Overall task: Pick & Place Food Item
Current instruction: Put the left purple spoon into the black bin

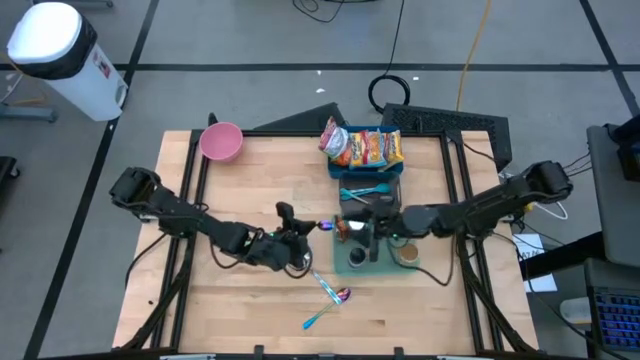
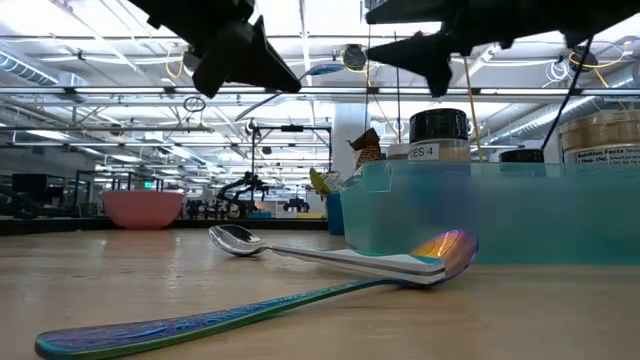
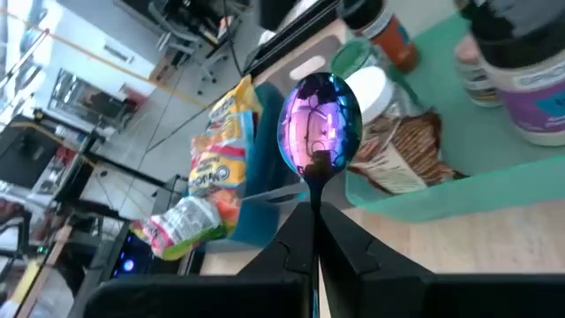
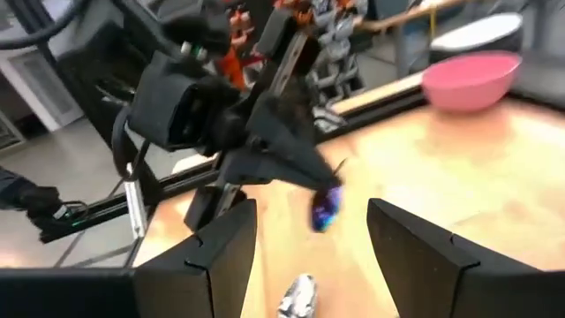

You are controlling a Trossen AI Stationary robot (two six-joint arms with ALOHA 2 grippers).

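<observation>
The left end effector (image 1: 322, 228) is hovering near the centre of the tabletop (image 1: 250, 190), pinched shut on the handle of an iridescent spoon (image 3: 320, 124) whose bowl is pointing toward the teal tray (image 1: 355, 262) at its 3 o'clock. The right end effector (image 1: 362, 228) is hanging over that tray, its fingers (image 4: 415, 252) standing about half apart with nothing between them, facing the left one.

The food is sitting in two places. Snack packets (image 1: 365, 147) are filling the blue bin (image 1: 395, 172) at 12 o'clock from the tray, and jars (image 3: 528, 75) and a small wrapped bar (image 3: 402, 155) are lying in the tray itself. Two more spoons (image 1: 330, 295) are lying crossed on the wood at 6 o'clock.

The held spoon looks thin, stiff and smooth, so it is likely slippery and apt to pivot; a grip low on the handle suits it best. The packets seem light, soft and crinkly, probably best pinched at a sealed edge. The jars look rigid and heavier, better taken around the body than by the lid.
</observation>
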